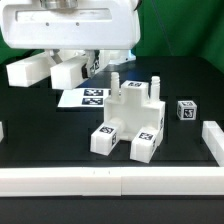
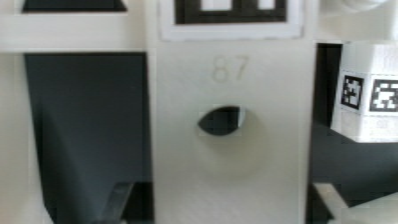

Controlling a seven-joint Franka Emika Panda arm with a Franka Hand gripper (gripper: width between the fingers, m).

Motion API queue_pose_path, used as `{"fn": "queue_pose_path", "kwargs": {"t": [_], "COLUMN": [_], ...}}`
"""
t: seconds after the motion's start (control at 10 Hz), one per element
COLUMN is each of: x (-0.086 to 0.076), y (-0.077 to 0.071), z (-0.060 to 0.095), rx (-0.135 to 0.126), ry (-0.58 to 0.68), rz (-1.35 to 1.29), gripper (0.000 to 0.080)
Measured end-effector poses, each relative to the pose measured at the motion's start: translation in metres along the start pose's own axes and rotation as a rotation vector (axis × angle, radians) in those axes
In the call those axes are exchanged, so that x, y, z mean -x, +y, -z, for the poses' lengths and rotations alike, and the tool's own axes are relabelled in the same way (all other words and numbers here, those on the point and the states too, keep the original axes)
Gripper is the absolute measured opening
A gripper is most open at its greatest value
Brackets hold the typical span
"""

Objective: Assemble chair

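The partly built chair (image 1: 132, 118), white blocks with upright pegs and tags on its faces, stands mid-table. My gripper (image 1: 91, 63) hangs under the arm at the back, towards the exterior view's left, shut on a long white chair piece (image 1: 68, 72). In the wrist view the held arm of this piece (image 2: 222, 150) is a flat bar with a round hole and a tag at its far end. It runs between my gripper's (image 2: 226, 202) two fingers (image 2: 125, 203), which flank it closely. The held piece's other arm lies further towards the exterior view's left.
The marker board (image 1: 86, 98) lies flat just in front of the held piece. A small tagged cube (image 1: 186, 110) sits at the exterior view's right of the chair. A white border rail (image 1: 110, 181) runs along the front, with a white block (image 1: 212, 141) at the right. Another tagged white part (image 2: 370, 100) shows beside the bar.
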State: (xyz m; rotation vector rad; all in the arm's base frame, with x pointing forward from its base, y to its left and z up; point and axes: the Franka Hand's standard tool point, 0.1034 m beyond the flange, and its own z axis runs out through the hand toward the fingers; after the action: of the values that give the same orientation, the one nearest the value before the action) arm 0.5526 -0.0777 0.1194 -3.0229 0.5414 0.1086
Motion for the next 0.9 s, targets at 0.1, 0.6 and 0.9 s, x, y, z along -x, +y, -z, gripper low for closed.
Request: {"fn": "queue_pose_path", "kwargs": {"t": [0.1, 0.6, 0.9], "x": [0.000, 0.009, 0.010], "y": [0.000, -0.040, -0.092], "z": [-0.001, 0.019, 0.014], "rx": [0.000, -0.020, -0.002], "ry": [-0.001, 0.022, 0.031], "rz": [-0.031, -0.092, -0.162], "gripper": [0.0288, 0.0288, 0.0288]}}
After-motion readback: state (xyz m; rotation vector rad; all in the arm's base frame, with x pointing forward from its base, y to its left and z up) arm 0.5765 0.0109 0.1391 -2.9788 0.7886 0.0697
